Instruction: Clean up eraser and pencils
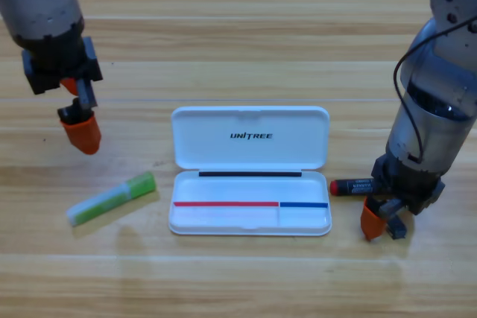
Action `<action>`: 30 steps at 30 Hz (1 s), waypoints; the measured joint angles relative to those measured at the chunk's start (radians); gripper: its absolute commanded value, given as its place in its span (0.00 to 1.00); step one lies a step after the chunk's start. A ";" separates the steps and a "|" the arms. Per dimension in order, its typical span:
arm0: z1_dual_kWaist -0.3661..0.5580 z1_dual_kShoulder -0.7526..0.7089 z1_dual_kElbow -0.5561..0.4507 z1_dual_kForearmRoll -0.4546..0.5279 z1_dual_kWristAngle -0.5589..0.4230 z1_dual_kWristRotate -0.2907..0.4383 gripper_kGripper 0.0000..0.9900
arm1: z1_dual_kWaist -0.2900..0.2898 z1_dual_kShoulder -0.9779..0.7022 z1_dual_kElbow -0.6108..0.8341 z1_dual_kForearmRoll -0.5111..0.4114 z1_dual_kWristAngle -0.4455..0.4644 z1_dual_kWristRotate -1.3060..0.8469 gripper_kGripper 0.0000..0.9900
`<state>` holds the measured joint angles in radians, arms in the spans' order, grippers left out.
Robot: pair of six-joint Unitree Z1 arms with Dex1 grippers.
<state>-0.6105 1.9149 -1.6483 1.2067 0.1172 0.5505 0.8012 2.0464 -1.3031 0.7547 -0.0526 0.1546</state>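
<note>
Green pencil [112,199]: pale, lime-ended, lying left of white case [250,139].
Red pencil [352,186]: right of case, under right gripper [380,223]; not gripped.
Left gripper [80,128]: above green pencil, apart, empty.

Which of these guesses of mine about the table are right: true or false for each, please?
1. The white case lies open. True.
2. The green-ended pencil is inside the case. False: it lies on the wooden table, left of the case.
3. The right gripper is down at the red-ended pencil, right of the case. True.
4. The left gripper is holding the green-ended pencil. False: it hangs above and left of that pencil, apart from it.
5. An eraser sits in the case tray. False: the tray holds nothing loose, and no eraser shows anywhere.
</note>
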 measured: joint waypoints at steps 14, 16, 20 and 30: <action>0.000 0.038 0.052 -0.066 -0.029 -0.058 1.00 | 0.000 0.003 0.000 0.000 0.046 0.000 0.00; 0.000 0.038 0.060 -0.069 -0.030 -0.060 1.00 | -0.001 0.003 0.000 0.000 0.046 -0.002 0.00; 0.000 0.038 0.077 -0.076 -0.030 -0.064 1.00 | -0.002 0.003 0.000 0.000 0.046 -0.007 0.00; 0.000 0.038 0.222 -0.244 -0.029 -0.079 1.00 | 0.003 -0.102 -0.177 0.289 0.120 -0.643 0.00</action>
<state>-0.6105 1.9527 -1.4266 0.9625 0.0877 0.4719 0.8046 1.9442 -1.4806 1.0440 0.0670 -0.4887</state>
